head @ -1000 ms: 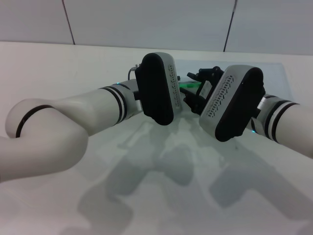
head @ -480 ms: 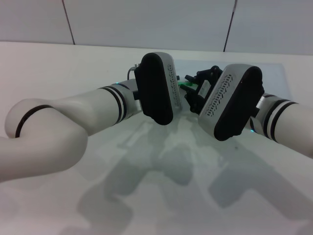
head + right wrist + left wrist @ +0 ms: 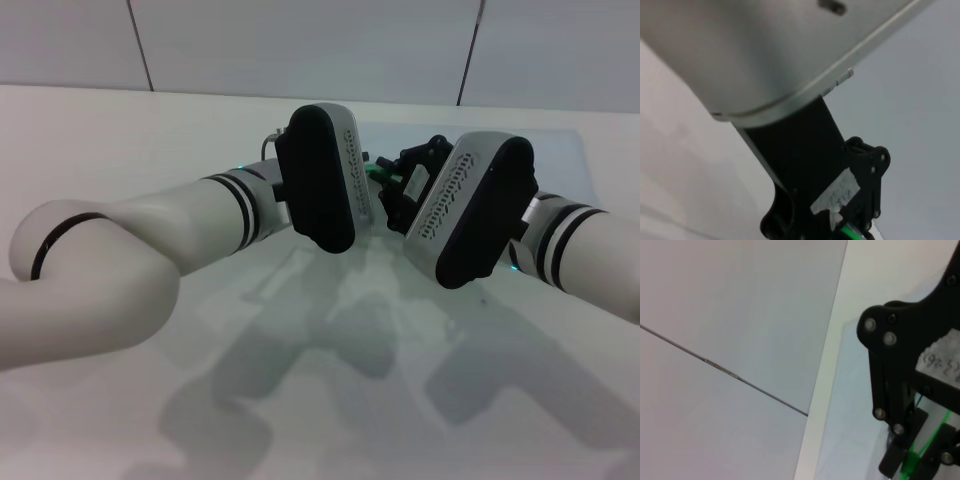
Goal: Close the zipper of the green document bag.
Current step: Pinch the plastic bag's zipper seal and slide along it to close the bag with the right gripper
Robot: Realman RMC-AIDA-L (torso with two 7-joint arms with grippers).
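Broadly, the job looks to be mid-way rather than finished. On the broad white table (image 3: 120, 130) lies the green document bag (image 3: 560, 160) — a large flat pouch of translucent pale blue-grey plastic, mostly hidden behind the two arms, with only its far right part showing in the head view. Both wrists crowd over its near edge at the table's middle. How much of the zipper (image 3: 378, 172), the thin bright green plastic strip along the pouch's edge, is already shut cannot be told: only a short green stretch shows between the two wrists, and no closed or open length can be read from it. My judgement is that the slider has yet to be run the rest of the way.

The left gripper (image 3: 850, 227), seen from the right wrist camera, is down at the green strip, but whether its black fingers pinch it I cannot tell. The right gripper (image 3: 915, 465), seen from the left wrist camera, has its fingertips closed onto a bit of bright green at the pouch's edge — gripping the zipper, as far as I can judge.

Against the frame a second earlier, the right wrist has stayed about where it was near the left one, and the visible green stretch between them looks about the same.
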